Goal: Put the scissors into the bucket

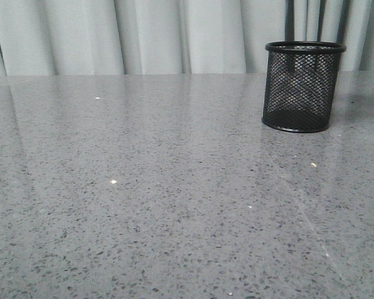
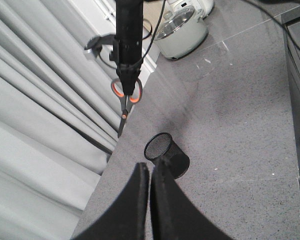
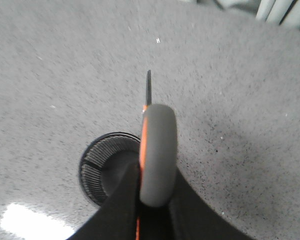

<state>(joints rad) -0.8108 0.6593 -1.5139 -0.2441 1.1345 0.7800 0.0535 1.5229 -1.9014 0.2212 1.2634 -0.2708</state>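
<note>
The right claw (image 3: 152, 210) is clamped on the handles of the scissors (image 2: 125, 100), which hang blades down, long axis slanted, high above the desk (image 1: 174, 187). The bucket (image 3: 110, 165) stands upright below; in the right wrist view the blade tip points just beside its mouth, not into it. It looks empty. The left claw (image 2: 150, 175) is closed on nothing, well apart.

Grey speckled stone table (image 1: 143, 205), one bucket (image 1: 303, 87) standing on it.

We see the black mesh bucket upright near the table's far edge; a white pot (image 2: 182, 32) sits well beyond the bucket.
</note>
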